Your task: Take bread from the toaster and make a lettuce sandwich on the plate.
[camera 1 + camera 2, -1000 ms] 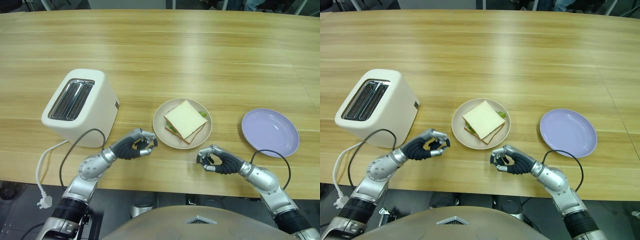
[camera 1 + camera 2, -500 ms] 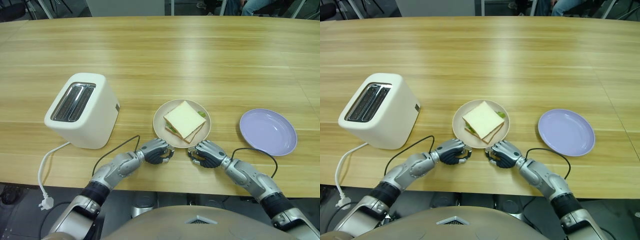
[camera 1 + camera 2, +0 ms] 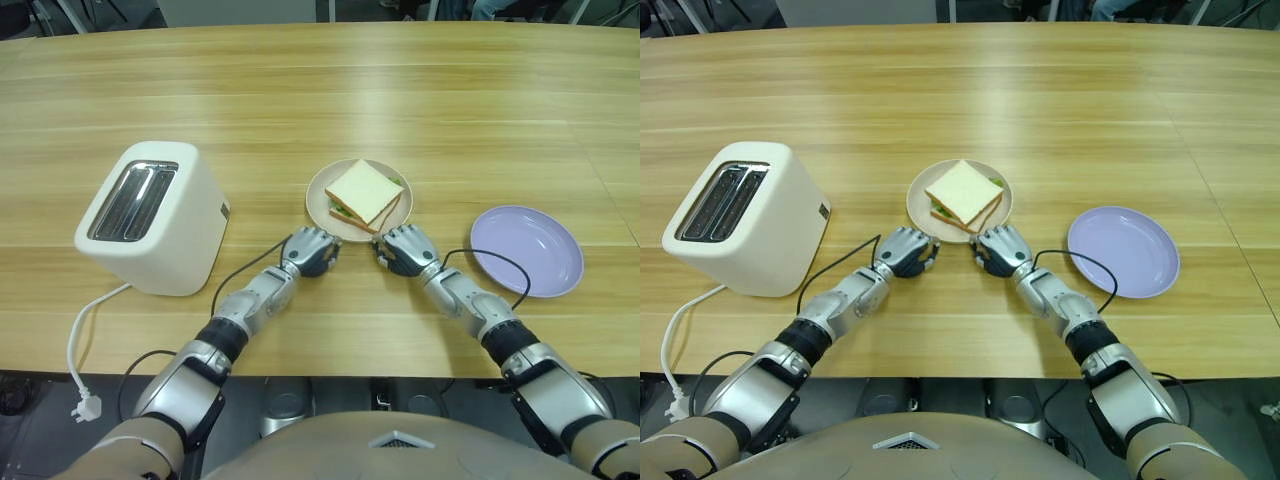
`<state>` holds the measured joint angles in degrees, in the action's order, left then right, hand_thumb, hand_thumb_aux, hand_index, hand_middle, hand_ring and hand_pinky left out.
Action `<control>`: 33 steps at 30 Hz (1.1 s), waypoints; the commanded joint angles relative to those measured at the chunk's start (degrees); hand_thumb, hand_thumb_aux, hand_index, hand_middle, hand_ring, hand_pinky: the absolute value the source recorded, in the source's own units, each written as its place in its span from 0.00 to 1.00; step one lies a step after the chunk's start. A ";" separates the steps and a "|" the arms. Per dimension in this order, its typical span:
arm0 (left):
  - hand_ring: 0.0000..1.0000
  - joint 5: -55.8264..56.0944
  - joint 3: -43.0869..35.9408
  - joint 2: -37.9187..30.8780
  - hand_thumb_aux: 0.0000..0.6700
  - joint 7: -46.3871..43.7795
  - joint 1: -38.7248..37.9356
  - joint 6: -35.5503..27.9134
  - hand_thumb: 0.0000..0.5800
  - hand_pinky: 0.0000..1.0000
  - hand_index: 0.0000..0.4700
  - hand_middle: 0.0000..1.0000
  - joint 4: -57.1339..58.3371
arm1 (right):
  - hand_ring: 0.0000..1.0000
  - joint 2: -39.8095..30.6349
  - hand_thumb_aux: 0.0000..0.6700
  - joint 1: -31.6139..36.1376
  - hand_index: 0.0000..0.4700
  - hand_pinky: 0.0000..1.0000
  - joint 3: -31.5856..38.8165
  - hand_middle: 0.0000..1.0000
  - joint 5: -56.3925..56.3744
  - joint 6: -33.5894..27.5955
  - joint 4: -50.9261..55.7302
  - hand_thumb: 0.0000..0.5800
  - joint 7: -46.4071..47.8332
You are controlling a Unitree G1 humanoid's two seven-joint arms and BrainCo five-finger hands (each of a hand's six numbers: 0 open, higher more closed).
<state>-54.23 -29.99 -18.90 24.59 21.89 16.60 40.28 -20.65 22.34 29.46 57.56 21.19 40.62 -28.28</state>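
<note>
A sandwich (image 3: 364, 194) of two white bread slices with green lettuce between them lies on the beige plate (image 3: 321, 187) at the table's middle. The cream toaster (image 3: 150, 216) stands at the left, its two slots showing no bread. My left hand (image 3: 310, 250) rests with curled fingers against the plate's near-left rim. My right hand (image 3: 402, 249) sits with curled fingers at the plate's near-right rim. Whether either hand grips the rim I cannot tell; nothing shows between the fingers.
A lilac plate (image 3: 526, 249) with nothing on it lies to the right of my right hand. The toaster's white cord and plug (image 3: 84, 404) hang over the near table edge at the left. Bare wood stretches behind the plates.
Both hands have moved forward from the table's near edge to the beige plate's near rim. The plate with the sandwich now lies further from me on the table.
</note>
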 commanded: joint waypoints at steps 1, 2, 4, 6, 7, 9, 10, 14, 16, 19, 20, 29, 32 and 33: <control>1.00 1.50 0.79 -1.38 1.00 3.10 -1.94 0.40 1.00 1.00 0.98 1.00 -0.84 | 1.00 -1.52 1.00 -2.21 0.98 1.00 0.00 1.00 -1.46 0.84 -2.85 1.00 -2.28; 1.00 3.07 1.49 -1.84 1.00 3.27 -3.34 1.64 1.00 1.00 0.98 1.00 -2.33 | 0.92 -2.13 1.00 -3.75 0.98 0.92 -0.64 0.92 -2.66 1.79 -4.71 1.00 -2.74; 1.00 7.00 3.54 -2.46 1.00 3.95 -6.61 4.97 1.00 1.00 0.98 1.00 -5.93 | 0.61 -3.14 1.00 -7.61 0.98 0.61 -2.69 0.61 -7.18 4.94 -8.54 1.00 -2.42; 0.77 11.66 6.22 -2.75 0.78 3.83 -10.41 7.93 0.95 0.77 0.76 0.77 -10.38 | 0.09 -3.89 1.00 -12.71 0.98 0.09 -5.84 0.09 -14.49 8.83 -13.36 1.00 -0.74; 0.00 14.24 7.68 -2.71 0.05 3.51 -12.33 9.40 0.09 0.00 0.05 0.00 -12.66 | 0.00 -4.23 0.45 -15.18 0.44 0.00 -7.28 0.00 -17.95 10.61 -15.79 0.70 0.35; 0.00 21.11 10.63 -2.02 0.00 2.13 -16.51 13.69 0.00 0.00 0.00 0.00 -17.63 | 0.00 -4.56 0.00 -20.20 0.00 0.00 -9.99 0.00 -25.78 14.34 -20.49 0.00 3.08; 0.00 24.95 11.80 -1.37 0.00 1.17 -18.71 16.14 0.00 0.00 0.00 0.00 -20.27 | 0.00 -4.72 0.00 -22.61 0.00 0.00 -10.94 0.00 -29.72 16.28 -22.73 0.00 4.80; 0.00 35.81 12.18 0.67 0.00 -4.68 -24.81 23.72 0.00 0.00 0.00 0.00 -28.01 | 0.00 -3.58 0.00 -30.23 0.00 0.00 -13.91 0.00 -44.98 20.26 -30.34 0.00 11.26; 0.00 39.68 12.15 1.49 0.00 -7.41 -27.19 26.01 0.00 0.00 0.00 0.00 -31.33 | 0.00 -2.44 0.00 -33.50 0.00 0.00 -15.34 0.00 -50.72 22.15 -33.57 0.00 13.17; 0.00 45.60 12.22 2.41 0.00 -11.64 -30.59 28.06 0.00 0.00 0.00 0.00 -35.02 | 0.00 -0.68 0.00 -37.85 0.00 0.00 -16.86 0.00 -54.90 24.62 -35.61 0.00 15.60; 0.00 46.74 12.20 2.45 0.00 -12.97 -31.74 28.43 0.00 0.00 0.00 0.00 -35.96 | 0.00 -0.04 0.00 -39.20 0.00 0.00 -17.28 0.00 -55.49 25.39 -35.44 0.00 16.27; 0.00 48.97 14.01 3.06 0.00 -20.53 -37.75 29.97 0.00 0.00 0.00 0.00 -35.47 | 0.00 4.46 0.00 -44.68 0.00 0.00 -21.03 0.00 -54.18 30.62 -31.89 0.00 20.71; 0.00 48.33 14.71 3.74 0.00 -21.93 -38.13 30.23 0.00 0.00 0.00 0.00 -35.24 | 0.00 5.45 0.00 -44.63 0.00 0.00 -22.04 0.00 -53.89 30.84 -31.74 0.00 22.06; 0.00 48.28 14.99 4.04 0.00 -22.25 -38.08 30.25 0.00 0.00 0.00 0.00 -35.15 | 0.00 5.66 0.00 -44.59 0.00 0.00 -22.25 0.00 -53.90 30.90 -31.70 0.00 22.51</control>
<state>-5.82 -15.92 -15.12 3.28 -16.07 46.67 4.24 -15.35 -22.19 8.16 3.33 51.89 7.98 -6.92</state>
